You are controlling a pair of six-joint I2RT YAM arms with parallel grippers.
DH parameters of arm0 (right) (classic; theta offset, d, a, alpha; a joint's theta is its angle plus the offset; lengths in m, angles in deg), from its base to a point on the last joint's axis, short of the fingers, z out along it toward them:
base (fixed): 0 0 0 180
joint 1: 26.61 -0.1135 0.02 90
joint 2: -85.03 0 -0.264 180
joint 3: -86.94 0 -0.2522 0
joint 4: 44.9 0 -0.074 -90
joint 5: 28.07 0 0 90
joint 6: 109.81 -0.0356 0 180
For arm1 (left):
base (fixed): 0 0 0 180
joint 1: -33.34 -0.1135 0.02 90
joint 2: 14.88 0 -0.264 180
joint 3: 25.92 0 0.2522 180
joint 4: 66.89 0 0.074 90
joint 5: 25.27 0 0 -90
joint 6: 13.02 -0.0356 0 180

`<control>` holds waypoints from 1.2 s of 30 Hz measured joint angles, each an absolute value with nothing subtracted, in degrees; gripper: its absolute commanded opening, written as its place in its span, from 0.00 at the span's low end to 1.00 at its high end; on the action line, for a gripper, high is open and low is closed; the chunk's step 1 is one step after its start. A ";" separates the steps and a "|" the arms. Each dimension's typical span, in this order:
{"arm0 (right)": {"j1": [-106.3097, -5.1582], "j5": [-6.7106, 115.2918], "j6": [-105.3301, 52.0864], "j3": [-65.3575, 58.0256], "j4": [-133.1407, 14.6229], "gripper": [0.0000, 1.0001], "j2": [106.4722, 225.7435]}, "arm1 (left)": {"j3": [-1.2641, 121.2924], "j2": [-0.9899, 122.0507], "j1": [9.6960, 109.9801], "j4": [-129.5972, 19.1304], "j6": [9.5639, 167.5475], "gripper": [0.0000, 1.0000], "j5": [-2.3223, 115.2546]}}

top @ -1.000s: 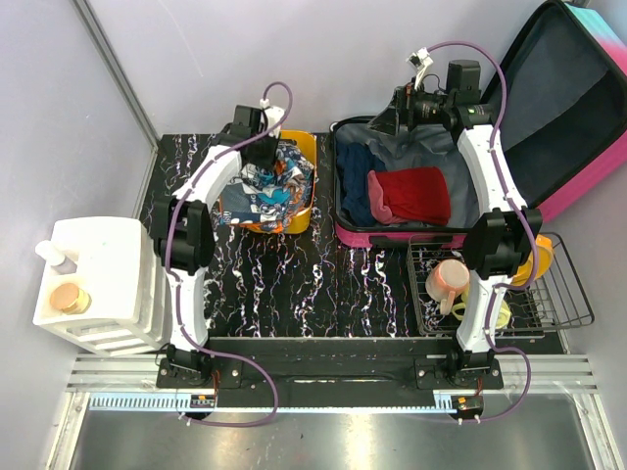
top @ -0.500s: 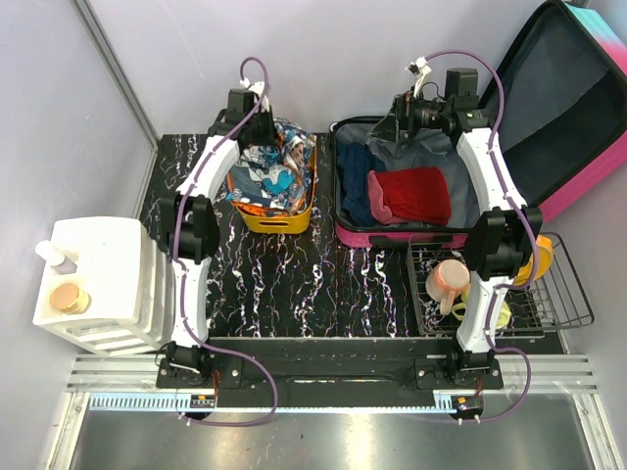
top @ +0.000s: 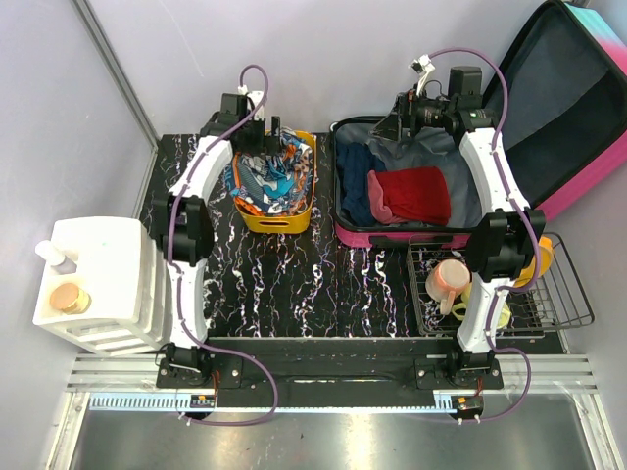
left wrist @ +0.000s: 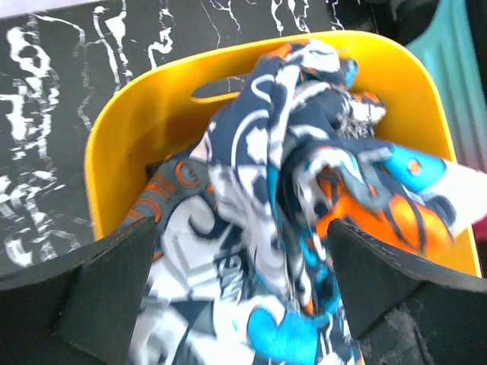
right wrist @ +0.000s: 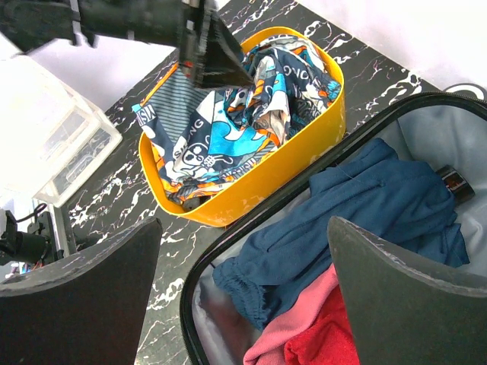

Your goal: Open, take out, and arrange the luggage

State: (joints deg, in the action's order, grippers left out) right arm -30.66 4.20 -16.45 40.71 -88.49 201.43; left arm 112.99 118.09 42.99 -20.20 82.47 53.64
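The luggage [top: 563, 108] lies open at the back right of the black marbled table [top: 323, 284]. Its lid leans up and away to the right, and its lower shell lies flat with the magenta edge facing the arms. In the shell a red garment [top: 416, 194] lies on top, with a dark blue one [top: 358, 186] to its left and the grey lining [top: 431, 152] behind.

The right gripper [top: 392, 119] hangs over the back left corner of the shell. In its own camera its fingers [right wrist: 84, 296] stand wide apart with nothing between them, and the blue garment [right wrist: 358, 205] lies below.

Just beside the suitcase, on its left, stands a yellow-orange bin [top: 279, 223] heaped with a patterned cloth [top: 269, 181] in navy, white, turquoise and orange. The left gripper [top: 265, 137] hovers over the bin's far end with its jaws spread. From its wrist the cloth [left wrist: 289, 190] fills the gap beneath the fingers [left wrist: 114, 289], but it is blurred there, so I cannot say whether it touches them.

A wire rack [top: 563, 294] holding a pink cup [top: 451, 279] sits in front of the luggage, and a white drawer unit [top: 98, 279] stands at the left edge.
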 measured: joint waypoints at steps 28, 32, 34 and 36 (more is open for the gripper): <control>-30.62 13.62 -8.76 40.68 -97.01 1.00 201.49 | 101.27 111.18 47.47 8.71 51.20 0.31 45.46; -30.20 19.93 -4.19 40.68 -102.89 1.00 202.85 | 98.36 112.12 47.69 9.81 53.08 0.51 43.01; -29.48 22.38 -3.58 40.77 -105.21 1.00 204.07 | 98.85 111.91 47.58 9.89 53.53 0.63 40.74; -27.67 24.65 -3.49 41.32 -107.50 0.99 205.97 | 100.59 111.80 47.38 9.98 53.32 0.75 38.31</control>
State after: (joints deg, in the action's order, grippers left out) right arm -27.67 24.65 -3.49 41.32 -107.50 205.97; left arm 100.59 111.80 47.38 9.98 53.32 38.31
